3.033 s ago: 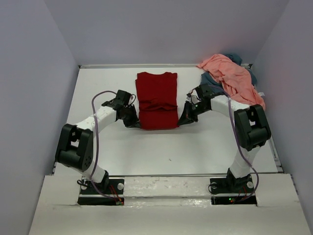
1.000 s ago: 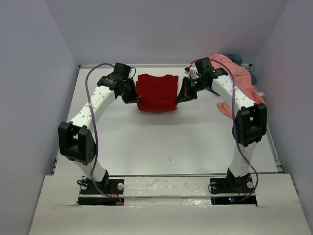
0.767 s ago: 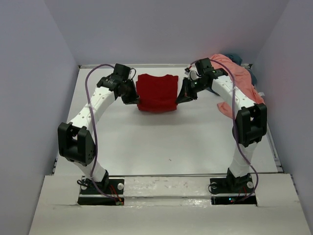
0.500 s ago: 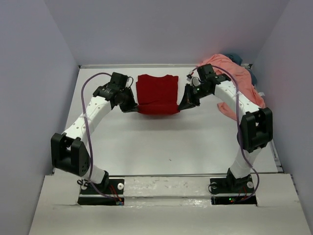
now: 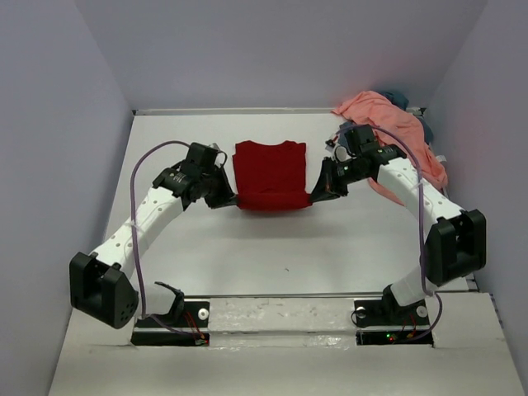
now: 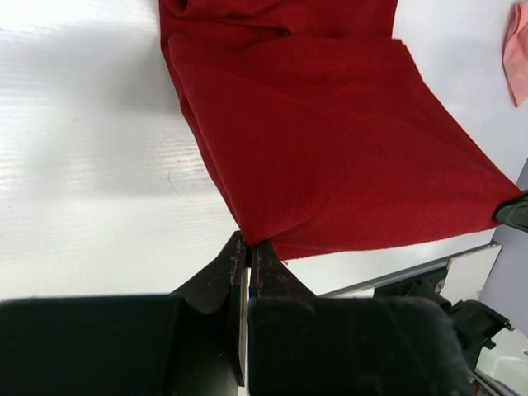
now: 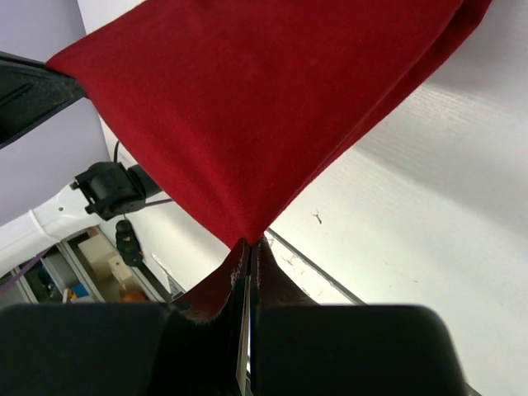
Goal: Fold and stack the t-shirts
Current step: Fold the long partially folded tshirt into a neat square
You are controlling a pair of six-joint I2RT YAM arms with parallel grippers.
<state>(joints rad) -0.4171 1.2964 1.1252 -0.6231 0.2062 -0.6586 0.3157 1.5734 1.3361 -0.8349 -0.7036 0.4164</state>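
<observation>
Arms stretched inward, left gripper (image 5: 230, 200) and right gripper (image 5: 315, 196) clamped on dark red t-shirt (image 5: 271, 173) corners, apparently lifted

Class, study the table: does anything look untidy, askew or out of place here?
The salmon pink t-shirt lies crumpled in the far right corner, heaped over the slate blue-grey t-shirt; both are unfolded. The dark red t-shirt looks tidy, near corners pinched by the left gripper and right gripper.
</observation>
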